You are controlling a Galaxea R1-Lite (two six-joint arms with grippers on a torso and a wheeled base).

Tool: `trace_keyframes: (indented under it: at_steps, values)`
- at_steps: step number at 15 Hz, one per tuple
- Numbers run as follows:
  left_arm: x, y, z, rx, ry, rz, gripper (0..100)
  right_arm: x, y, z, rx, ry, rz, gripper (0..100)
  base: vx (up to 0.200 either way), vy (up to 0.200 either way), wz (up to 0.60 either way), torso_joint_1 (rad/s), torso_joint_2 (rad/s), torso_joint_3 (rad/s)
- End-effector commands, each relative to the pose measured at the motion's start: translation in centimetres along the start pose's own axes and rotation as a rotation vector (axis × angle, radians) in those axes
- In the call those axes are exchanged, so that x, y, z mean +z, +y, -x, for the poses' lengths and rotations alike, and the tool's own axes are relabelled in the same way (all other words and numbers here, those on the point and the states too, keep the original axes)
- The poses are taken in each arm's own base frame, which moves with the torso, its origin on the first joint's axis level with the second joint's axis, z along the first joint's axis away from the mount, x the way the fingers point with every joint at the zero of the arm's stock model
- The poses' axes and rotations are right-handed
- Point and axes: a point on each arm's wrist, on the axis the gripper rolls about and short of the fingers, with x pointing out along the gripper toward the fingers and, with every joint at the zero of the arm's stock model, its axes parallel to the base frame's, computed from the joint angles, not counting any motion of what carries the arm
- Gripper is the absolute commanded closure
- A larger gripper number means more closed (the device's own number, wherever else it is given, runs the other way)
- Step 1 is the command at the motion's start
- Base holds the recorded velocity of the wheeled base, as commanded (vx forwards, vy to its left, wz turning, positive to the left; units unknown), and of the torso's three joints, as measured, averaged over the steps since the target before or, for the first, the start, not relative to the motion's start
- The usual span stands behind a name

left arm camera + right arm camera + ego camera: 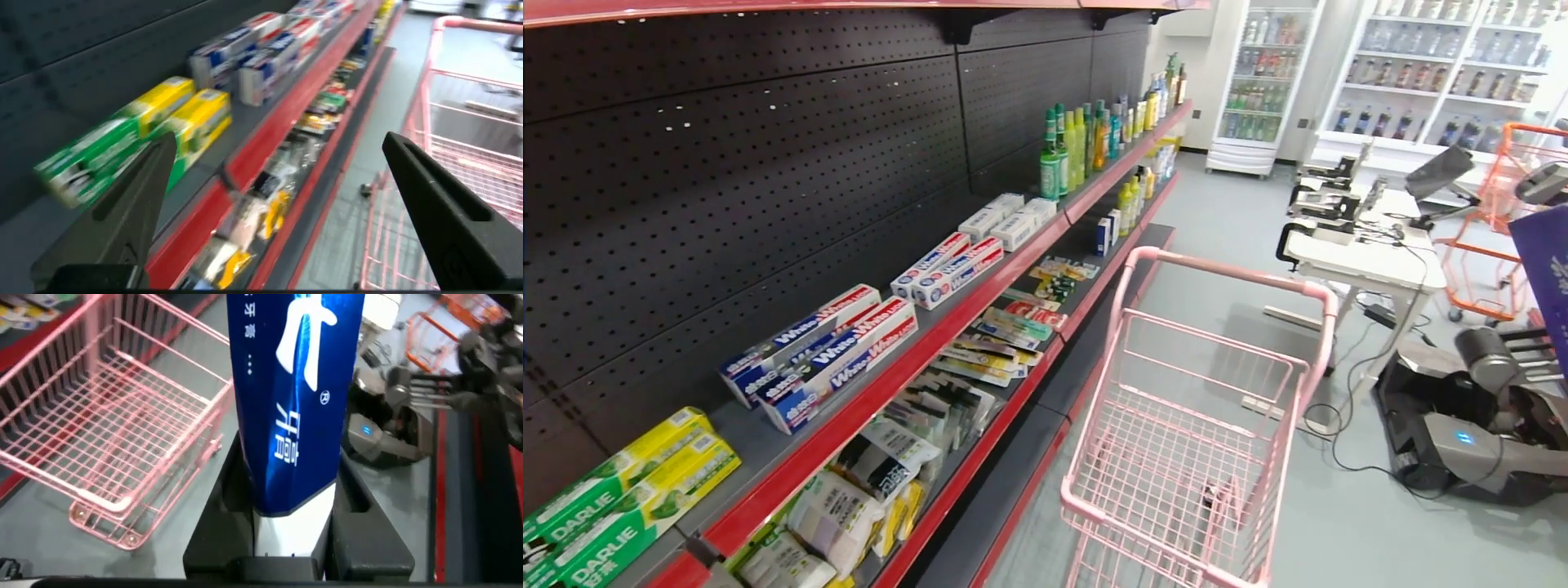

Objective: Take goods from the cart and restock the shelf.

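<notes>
Aisle (1339,523) holds one cart (1319,327); right gripper (290,486), one box (294,376).

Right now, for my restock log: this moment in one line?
right gripper: shut on blue box | left gripper: open, facing shelf | pink cart: beside shelf

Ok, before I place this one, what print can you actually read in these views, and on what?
"DARLIE": green and yellow boxes on the shelf.
"White&White": blue, white and red boxes further along.
"牙膏" and an ® mark: blue box held in the right gripper.
Too small or blurred: the red and white boxes, the packets one tier down, the bottles.
</notes>
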Motion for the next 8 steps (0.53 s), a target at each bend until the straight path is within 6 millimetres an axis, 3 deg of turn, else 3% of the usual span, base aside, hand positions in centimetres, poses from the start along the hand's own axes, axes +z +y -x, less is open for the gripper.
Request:
trace_keyframes:
  at_steps: [1, 8]
  values:
    - [-0.02, 0.0, -0.01, 0.0, 0.001, 0.0, 0, -0.07, 0.03, -0.06, 0.0, 0.005, 0.001, 100, 0.0, 0.0, 0.6, 0.017, 0.0, 0.002]
    - [0.0, 0.0, -0.01, 0.0, -0.001, 0.0, 0, -0.08, 0.07, -0.12, 0.007, 0.007, 0.005, 100, 0.0, 0.0, 0.6, -0.001, 0.0, 0.002]
